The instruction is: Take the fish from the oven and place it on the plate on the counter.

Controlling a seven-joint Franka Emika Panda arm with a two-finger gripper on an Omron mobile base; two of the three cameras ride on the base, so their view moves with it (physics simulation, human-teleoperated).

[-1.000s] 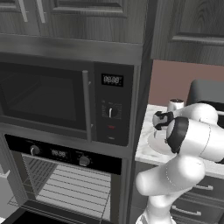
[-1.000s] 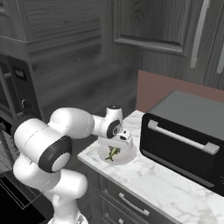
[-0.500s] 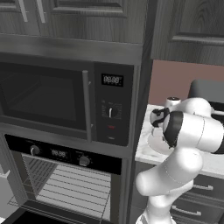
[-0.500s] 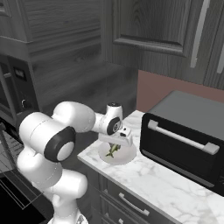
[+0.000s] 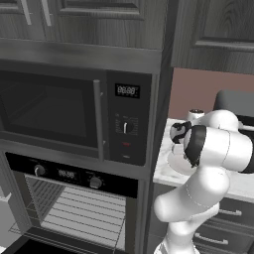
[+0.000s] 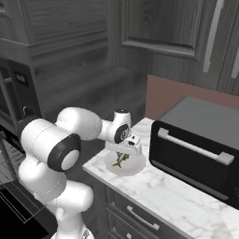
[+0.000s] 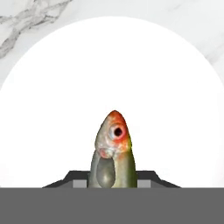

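Observation:
The fish (image 7: 113, 148), olive-green with an orange-red head, is held roughly level between my gripper's (image 7: 113, 180) two dark fingertips, which press its sides. Right beneath it lies the round pale plate (image 7: 52, 113) on the white marble counter (image 7: 26, 17). From the right base view, the gripper (image 6: 122, 152) points down over the plate (image 6: 133, 167) with the fish (image 6: 120, 160) just above its middle. The plate's rim (image 5: 174, 163) peeks out beside the arm in the left base view. The oven (image 5: 74, 211) stands below left with its door open and wire racks showing.
A black toaster oven (image 6: 198, 156) stands on the counter (image 6: 163, 198) right of the plate. A black microwave (image 5: 54, 111) sits above the oven. Dark cabinets (image 6: 163, 23) hang over the counter, and drawers (image 6: 135, 217) lie beneath it.
The arm's elbow has swung a little over the counter. The fish stays in the gripper over the plate's middle, slightly higher.

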